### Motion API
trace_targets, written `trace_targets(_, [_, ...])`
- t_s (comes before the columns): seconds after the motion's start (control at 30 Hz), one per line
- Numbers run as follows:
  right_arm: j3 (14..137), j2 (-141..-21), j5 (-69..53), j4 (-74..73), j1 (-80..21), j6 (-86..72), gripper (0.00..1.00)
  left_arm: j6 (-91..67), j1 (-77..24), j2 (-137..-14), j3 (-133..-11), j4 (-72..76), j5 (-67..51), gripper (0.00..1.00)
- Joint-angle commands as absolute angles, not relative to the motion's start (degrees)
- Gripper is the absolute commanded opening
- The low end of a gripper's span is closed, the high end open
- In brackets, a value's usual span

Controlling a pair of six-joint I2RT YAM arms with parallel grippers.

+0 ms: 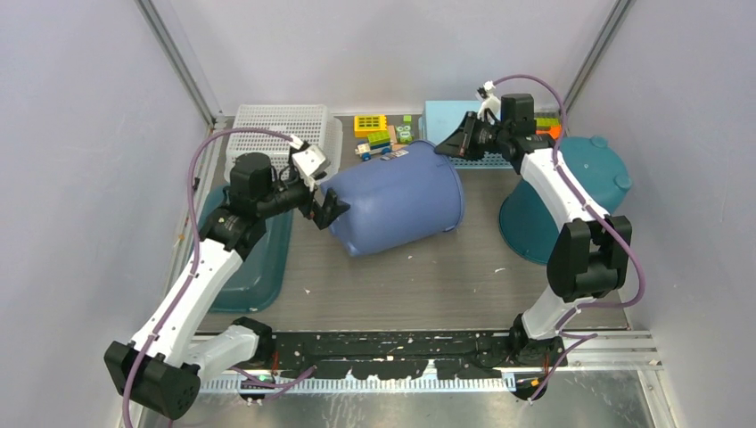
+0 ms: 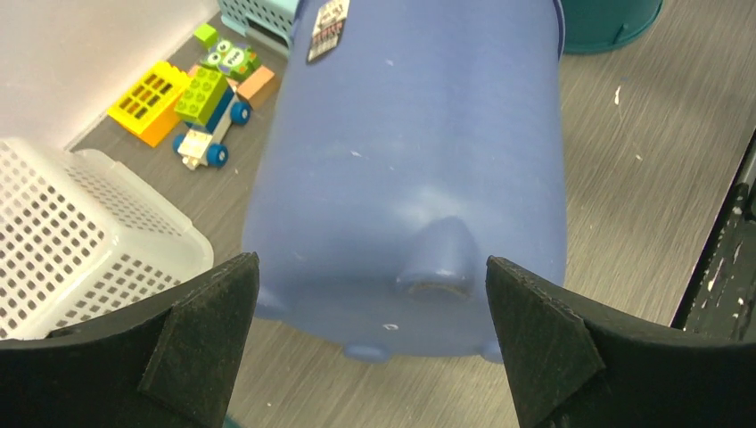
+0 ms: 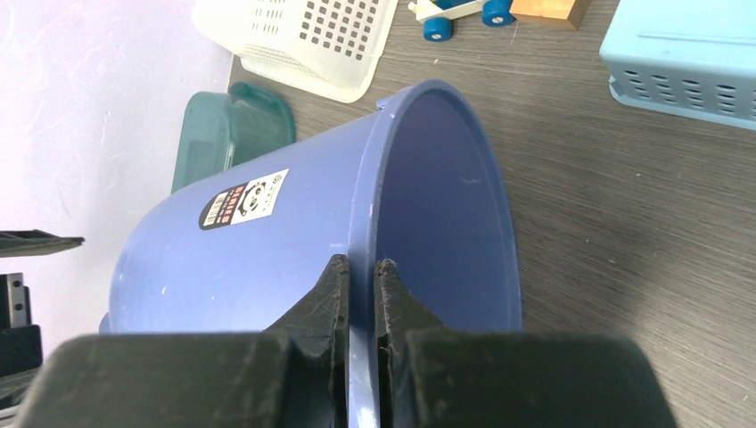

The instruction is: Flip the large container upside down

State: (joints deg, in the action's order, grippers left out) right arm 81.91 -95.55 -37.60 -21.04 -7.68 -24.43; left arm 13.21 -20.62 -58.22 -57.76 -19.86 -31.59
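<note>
Blue bucket (image 1: 397, 207) lying on its side mid-table, on a grey wood-grain tabletop (image 1: 428, 285) that white walls are enclosing.
The right gripper (image 3: 361, 294) is pinching the bucket's rim, its jaws nearly together on it. The left gripper (image 2: 370, 267) is gaping wide at the bucket's base, gripping nothing. A white mesh basket (image 1: 281, 134), toy bricks (image 1: 374, 134) and a light-blue crate (image 1: 450, 120) are sitting behind. A teal bin (image 1: 258, 267) and a teal tub (image 1: 579, 196) are flanking it.
</note>
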Motion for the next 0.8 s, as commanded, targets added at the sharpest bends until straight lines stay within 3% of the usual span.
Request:
trace_targets(0.0, [77.87,-98.80,-35.11,-32.78,-6.37,-20.61,0.01,8.87,-21.01,-59.12,-62.28,-16.72,-31.71,1.00])
trace_targets(0.77, [77.09,-99.45,-29.33,-36.45,-1.63,-12.63,0.01,8.44,-21.01,-62.06,-63.57,-14.35,-21.12,1.00])
